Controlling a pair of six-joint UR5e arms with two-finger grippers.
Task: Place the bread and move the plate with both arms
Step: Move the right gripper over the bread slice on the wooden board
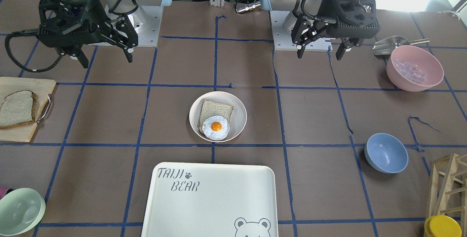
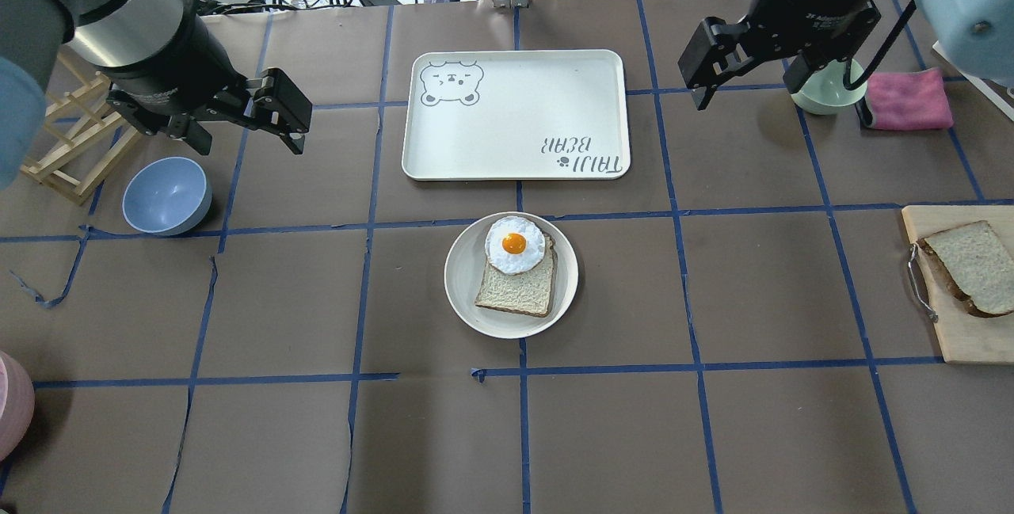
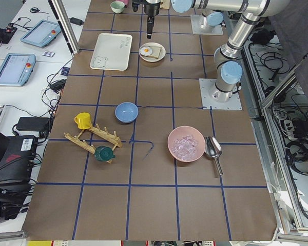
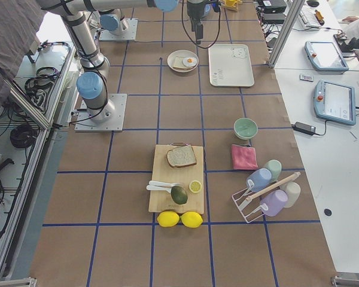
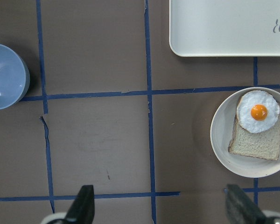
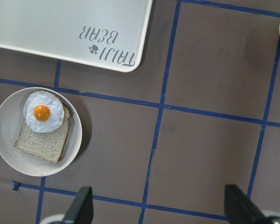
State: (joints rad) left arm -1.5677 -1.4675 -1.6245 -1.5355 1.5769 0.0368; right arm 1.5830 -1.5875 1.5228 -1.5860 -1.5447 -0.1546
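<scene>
The bread (image 2: pixel 978 264), a large slice with a dark crust, lies on a wooden cutting board (image 2: pixel 951 332) at the table's right end; it also shows in the front view (image 1: pixel 16 109) and the right side view (image 4: pixel 180 156). The cream plate (image 2: pixel 459 276) sits mid-table and holds a smaller square slice (image 2: pixel 515 292) with a fried egg (image 2: pixel 515 245) on it. The plate also shows in the front view (image 1: pixel 239 114) and both wrist views (image 5: pixel 219 135) (image 6: pixel 4 135). My left gripper (image 2: pixel 245 134) (image 1: pixel 320 52) (image 5: pixel 161 210) is open and empty, raised left of the plate. My right gripper (image 2: pixel 745 90) (image 1: pixel 106 58) (image 6: pixel 161 207) is open and empty, raised right of the tray.
The "TAIJI BEAR" tray (image 2: pixel 515 114) lies just beyond the plate. A blue bowl (image 2: pixel 166 196) and a wooden rack (image 2: pixel 71 142) are at the left. A green bowl (image 2: pixel 828 90) and a pink cloth (image 2: pixel 907 98) are at the far right. A pink bowl (image 1: pixel 415 68) stands near the left arm's base.
</scene>
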